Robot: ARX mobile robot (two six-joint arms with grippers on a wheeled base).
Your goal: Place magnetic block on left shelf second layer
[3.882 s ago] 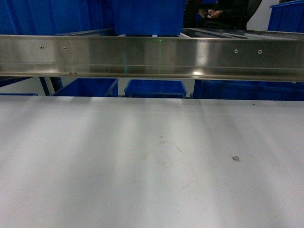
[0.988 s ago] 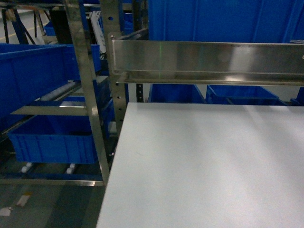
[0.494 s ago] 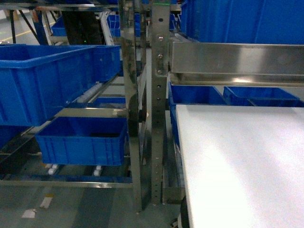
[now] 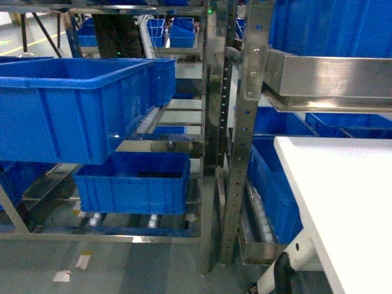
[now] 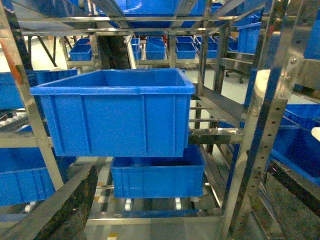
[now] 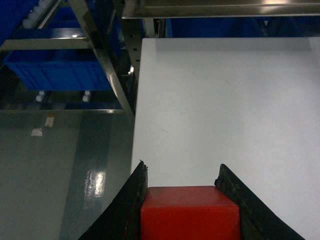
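Note:
The magnetic block [image 6: 189,212], a plain red cube, sits between the black fingers of my right gripper [image 6: 182,170], which is shut on it above the left edge of the white tabletop [image 6: 225,100]. The left shelf second layer shows as a steel rack tier with roller rails [image 4: 150,119] that carries a large deep blue crate [image 4: 67,110]. The left wrist view faces that same crate [image 5: 115,112] straight on. My left gripper [image 5: 182,170] is open with nothing between its fingers, which stand wide apart. Neither gripper shows in the head view.
A smaller blue crate [image 4: 131,184] sits on the tier below. Upright steel posts [image 4: 211,122] stand between the rack and the white table [image 4: 343,196]. A steel rail [image 4: 331,76] runs above the table. More blue crates [image 4: 171,30] stand behind. Grey floor [image 4: 122,263] lies in front of the rack.
The head view has swung left: the table and steel rail slid to the right edge, and the left rack with its blue crates came into view.

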